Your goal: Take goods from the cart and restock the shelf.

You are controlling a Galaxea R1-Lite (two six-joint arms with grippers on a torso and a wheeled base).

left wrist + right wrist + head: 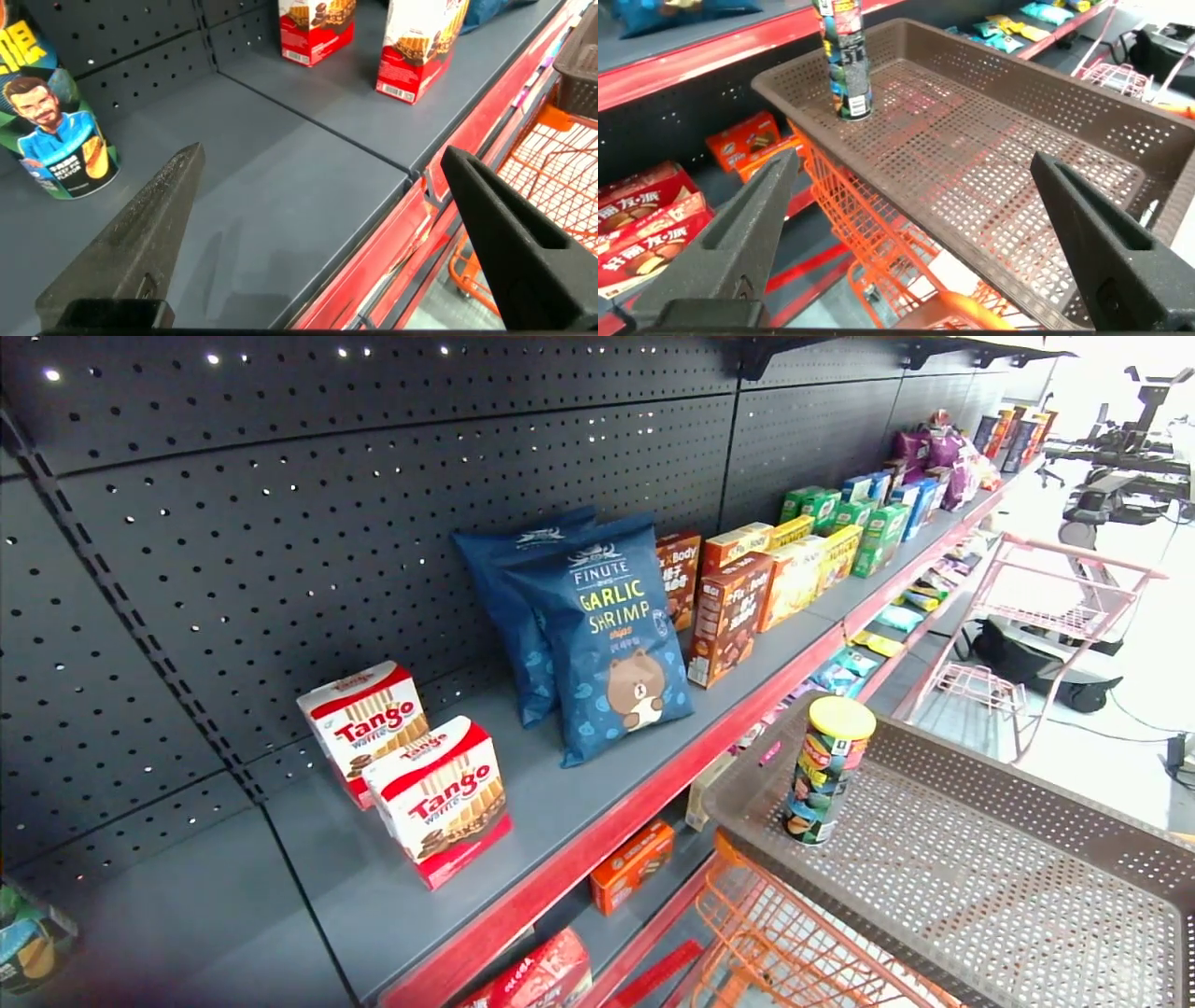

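So here's what we're looking at: one tall cylindrical snack can with a yellow lid (829, 770) stands upright, long axis straight up and lid on top. It's in the brown perforated plastic tray (980, 896) that sits on the orange wire cart (784, 943), in the tray corner closest to the grey metal shelf with the red front edge (579, 793). A second printed can, green and blue (56, 121), is already upright on the shelf board, way off at the left end and well apart from everything else. So we count two cans in total, one in the cart and one on the shelf. Also on that shelf are two red-and-white wafer boxes (439, 798), standing upright one behind the other, and two dark blue shrimp-chip bags (607, 635) leaning against the back panel. The left gripper (322, 159) hangs over bare shelf board near the red edge, fingers spread wide with nothing between them. The right gripper (913, 161) hangs above the tray, angled down at it, also spread wide and holding nothing, with the can off beyond it.
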